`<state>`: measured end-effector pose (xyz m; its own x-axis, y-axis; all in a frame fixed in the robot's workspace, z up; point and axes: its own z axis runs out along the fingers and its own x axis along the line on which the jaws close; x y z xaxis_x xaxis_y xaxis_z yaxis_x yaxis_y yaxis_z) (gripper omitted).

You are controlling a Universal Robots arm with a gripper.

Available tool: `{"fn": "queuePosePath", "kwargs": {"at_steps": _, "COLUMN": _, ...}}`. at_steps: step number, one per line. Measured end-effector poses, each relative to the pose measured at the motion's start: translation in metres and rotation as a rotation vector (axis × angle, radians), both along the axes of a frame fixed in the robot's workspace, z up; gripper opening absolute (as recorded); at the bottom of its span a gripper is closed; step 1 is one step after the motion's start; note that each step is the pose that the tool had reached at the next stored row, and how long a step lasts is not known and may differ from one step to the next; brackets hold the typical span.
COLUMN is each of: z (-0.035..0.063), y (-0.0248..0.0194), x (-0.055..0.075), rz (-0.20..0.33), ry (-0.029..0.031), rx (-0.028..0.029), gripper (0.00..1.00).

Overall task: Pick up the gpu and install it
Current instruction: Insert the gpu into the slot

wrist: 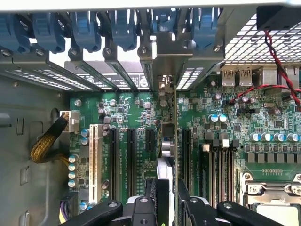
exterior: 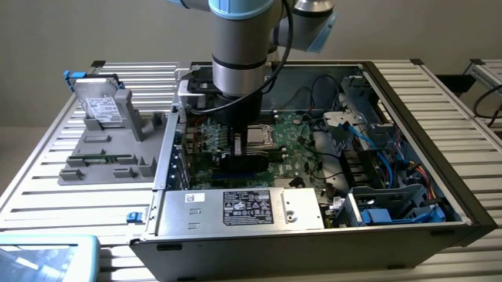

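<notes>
Jaws clamped on gpu, upright over motherboard inside computer case.

**Card on edge in the case**

The graphics card stands on edge between the jaws of the gripper, over the motherboard inside the case. Ahead of the jaws, its bracket lies at the case's back wall. Slots run along both sides of the jaws. At the exterior view's left, a hard drive leans in a holder.

One gpu, one hard drive
</notes>
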<state>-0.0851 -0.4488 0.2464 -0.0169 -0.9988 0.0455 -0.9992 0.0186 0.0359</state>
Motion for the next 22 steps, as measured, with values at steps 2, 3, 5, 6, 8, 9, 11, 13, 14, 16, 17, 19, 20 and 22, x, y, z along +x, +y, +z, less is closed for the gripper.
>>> {"fn": "queuePosePath", "kwargs": {"at_steps": 2, "z": -0.0004, "y": 0.0000, "x": -0.0001, "rz": 0.000, "ry": 0.0000, "rx": 0.0000, "gripper": 0.28}}
{"fn": "queuePosePath", "kwargs": {"at_steps": 3, "z": -0.0006, "y": 0.0002, "x": -0.0001, "rz": 0.000, "ry": 0.0001, "rx": -0.0002, "gripper": 0.28}}
{"fn": "queuePosePath", "kwargs": {"at_steps": 5, "z": -0.0006, "y": 0.0002, "x": -0.0002, "rz": 0.000, "ry": 0.0001, "rx": -0.0004, "gripper": 0.28}}
{"fn": "queuePosePath", "kwargs": {"at_steps": 6, "z": -0.0006, "y": 0.0002, "x": -0.0002, "rz": 0.000, "ry": 0.0001, "rx": -0.0007, "gripper": 0.28}}
{"fn": "queuePosePath", "kwargs": {"at_steps": 8, "z": -0.0006, "y": 0.0002, "x": -0.0002, "rz": 0.000, "ry": 0.0001, "rx": -0.0007, "gripper": 0.28}}
{"fn": "queuePosePath", "kwargs": {"at_steps": 9, "z": -0.0006, "y": 0.0002, "x": -0.0002, "rz": 0.000, "ry": 0.0002, "rx": -0.0008, "gripper": 0.28}}
{"fn": "queuePosePath", "kwargs": {"at_steps": 11, "z": -0.0010, "y": 0.0002, "x": -0.0002, "rz": 0.000, "ry": 0.0001, "rx": -0.0007, "gripper": 0.28}}
{"fn": "queuePosePath", "kwargs": {"at_steps": 13, "z": -0.0020, "y": 0.0003, "x": -0.0002, "rz": 0.000, "ry": 0.0001, "rx": -0.0006, "gripper": 0.28}}
{"fn": "queuePosePath", "kwargs": {"at_steps": 14, "z": -0.0022, "y": 0.0003, "x": -0.0002, "rz": 0.000, "ry": 0.0001, "rx": -0.0008, "gripper": 0.28}}
{"fn": "queuePosePath", "kwargs": {"at_steps": 16, "z": -0.0022, "y": 0.0003, "x": -0.0002, "rz": 0.000, "ry": 0.0002, "rx": -0.0009, "gripper": 0.28}}
{"fn": "queuePosePath", "kwargs": {"at_steps": 17, "z": -0.0022, "y": 0.0003, "x": -0.0002, "rz": 0.000, "ry": 0.0002, "rx": -0.0009, "gripper": 0.28}}
{"fn": "queuePosePath", "kwargs": {"at_steps": 19, "z": -0.0023, "y": 0.0003, "x": -0.0002, "rz": 0.000, "ry": 0.0001, "rx": -0.0007, "gripper": 0.28}}
{"fn": "queuePosePath", "kwargs": {"at_steps": 20, "z": -0.0023, "y": 0.0003, "x": -0.0002, "rz": 0.000, "ry": 0.0001, "rx": -0.0007, "gripper": 0.28}}
{"fn": "queuePosePath", "kwargs": {"at_steps": 22, "z": -0.0027, "y": 0.0003, "x": -0.0002, "rz": 0.000, "ry": 0.0001, "rx": -0.0006, "gripper": 0.28}}
